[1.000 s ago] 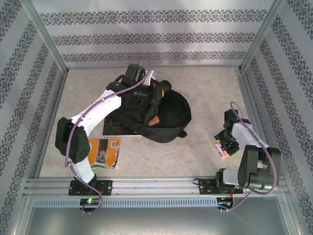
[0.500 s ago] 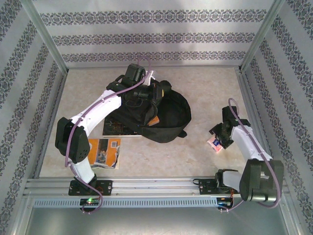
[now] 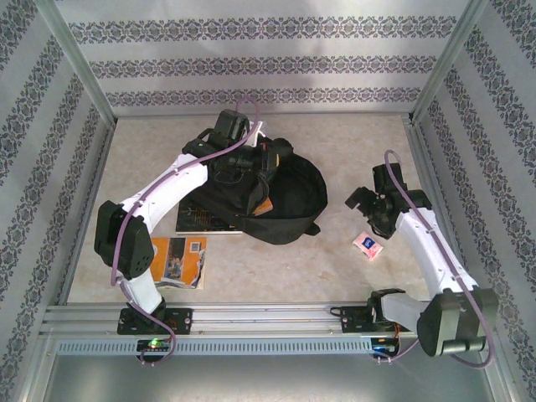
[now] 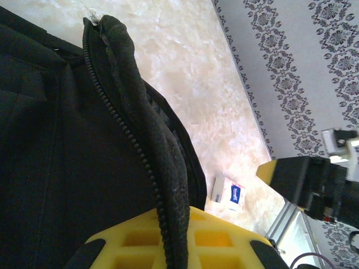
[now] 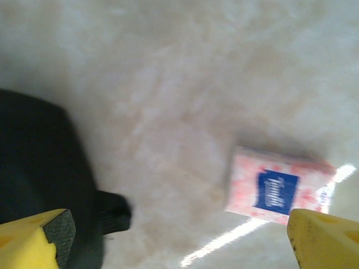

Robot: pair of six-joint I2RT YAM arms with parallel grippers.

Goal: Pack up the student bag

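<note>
**Item 1. Student bag**: large black soft fabric backpack, lying left of centre on the pale marbled table, mouth gaping towards the right arm. The left wrist view shows its zippered rim standing up as a raised ridge.

**Item 2. Left gripper**: closed tight on that zippered rim, lifting the opening. No change over the last second.

**Item 3. Right gripper**: jaws spread fully wide, nothing between them. A second ago it carried Item 4. It has since let go and swung up and towards the bag.

**Item 4. Pink-and-white tissue packet with a blue label**: flat on the table, well apart from the bag, below and just near of the right gripper. The right wrist view shows it between the yellow fingertips but under them, untouched.

**Item 5. Dark book**: partly tucked under the bag's near edge.

**Item 6. Orange booklet**: beside the left arm, near front.

**Assessment:** the packet appears released short of the bag, so it probably needs regrasping. An orange item is visible inside the bag.
</note>
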